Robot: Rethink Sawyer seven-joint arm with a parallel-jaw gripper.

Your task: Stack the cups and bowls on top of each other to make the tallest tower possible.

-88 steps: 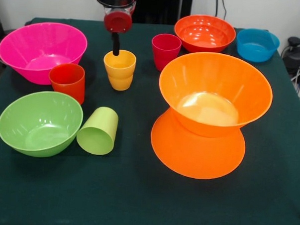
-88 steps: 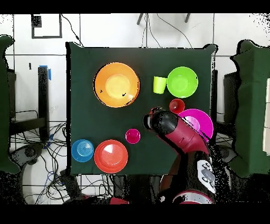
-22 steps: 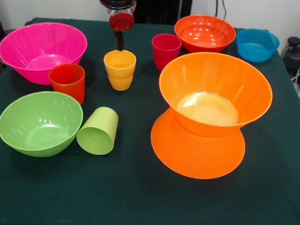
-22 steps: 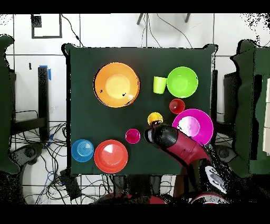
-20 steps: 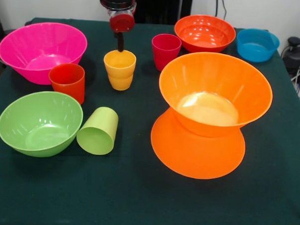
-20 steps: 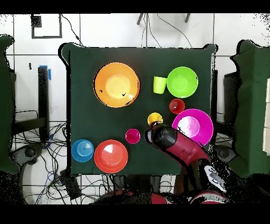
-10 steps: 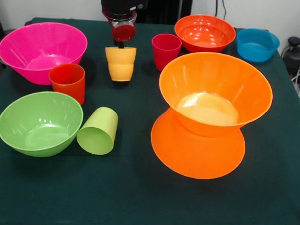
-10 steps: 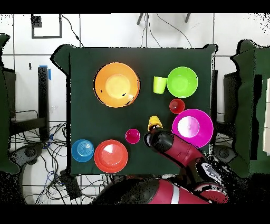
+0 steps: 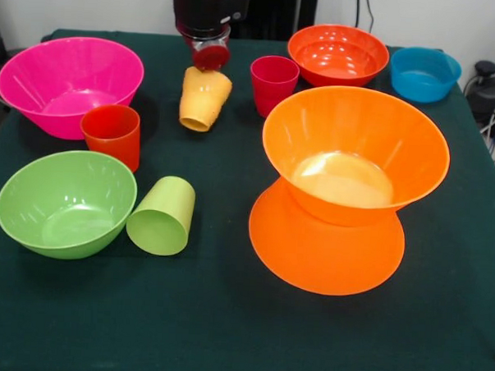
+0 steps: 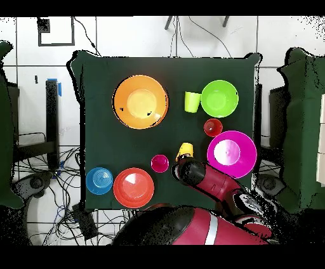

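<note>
The gripper is right at the rim end of the small yellow-orange plastic cup, which is tipped over at a slant with its base swung out toward the camera in the front view. Honestly can't tell whether the gripper actually has the rim or is just touching it, the arm's red end hides that bit.

Working outward from there: just beside it on one side is the small magenta-red plastic cup, upright. On the other side sits the big flared pink plastic bowl, with the small red-orange plastic cup right in front of it. A bit further out are the round lime green bowl and the lime green cup lying on its side against it. Behind the magenta cup are the round red-orange bowl and the small blue bowl.

Progress wise, the tower is just the two large flared orange bowls, one flipped over and one upright on top. Every cup and the other four bowls are still on the dark green table, so I'd say it's barely started
</note>
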